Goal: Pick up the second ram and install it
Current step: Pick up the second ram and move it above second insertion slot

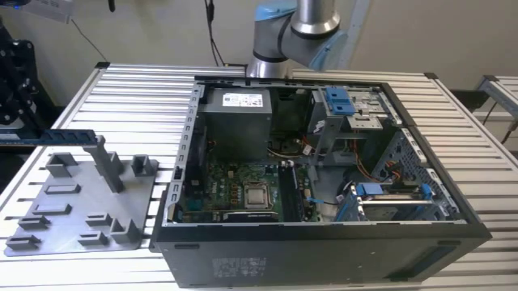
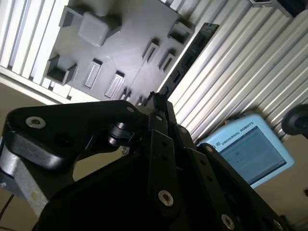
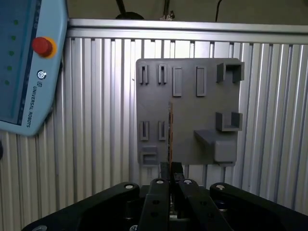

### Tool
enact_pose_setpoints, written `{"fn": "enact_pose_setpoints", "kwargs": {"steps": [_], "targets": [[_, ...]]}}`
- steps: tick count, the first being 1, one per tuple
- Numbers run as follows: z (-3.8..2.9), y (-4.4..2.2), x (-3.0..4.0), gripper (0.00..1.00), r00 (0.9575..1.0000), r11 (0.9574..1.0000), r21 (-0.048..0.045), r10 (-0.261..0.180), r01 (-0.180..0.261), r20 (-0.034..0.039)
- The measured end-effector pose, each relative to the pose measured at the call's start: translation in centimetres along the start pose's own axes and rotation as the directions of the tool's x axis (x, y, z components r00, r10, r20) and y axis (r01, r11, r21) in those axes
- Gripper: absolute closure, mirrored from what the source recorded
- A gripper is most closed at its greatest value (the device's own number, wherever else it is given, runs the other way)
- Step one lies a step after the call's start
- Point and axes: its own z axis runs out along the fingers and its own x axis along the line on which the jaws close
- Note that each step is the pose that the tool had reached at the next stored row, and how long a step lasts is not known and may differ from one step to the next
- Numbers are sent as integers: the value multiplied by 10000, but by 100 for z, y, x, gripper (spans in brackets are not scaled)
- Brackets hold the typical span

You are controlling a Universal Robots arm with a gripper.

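The second ram (image 2: pixel 190 53) is a long dark strip, and my gripper (image 2: pixel 159 98) is shut on the middle of it. In the first wrist view the ram (image 3: pixel 170 130) shows edge-on, running out from the fingertips of the gripper (image 3: pixel 171 166) over the grey holder plate (image 3: pixel 192 106). In the exterior view the ram (image 1: pixel 69 136) hangs level above the plate (image 1: pixel 81 206) at that view's left. One end is by the top of the tall post (image 1: pixel 104 160). The gripper (image 1: pixel 10 134) is at the frame's edge.
The open computer case (image 1: pixel 324 242) lies to the exterior view's right of the plate, with the motherboard (image 1: pixel 242 188) and grey power-supply box (image 1: pixel 235 121) inside. A teach pendant (image 3: pixel 26 62) lies on the slatted table (image 1: pixel 137 91). The arm's base (image 1: pixel 275 48) stands behind the case.
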Motion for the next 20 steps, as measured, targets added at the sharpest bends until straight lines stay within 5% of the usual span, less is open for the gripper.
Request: {"fn": "enact_pose_setpoints", "kwargs": {"steps": [20], "targets": [[2,-597,6,86,10000,10000,-12,0,0,0]]}}
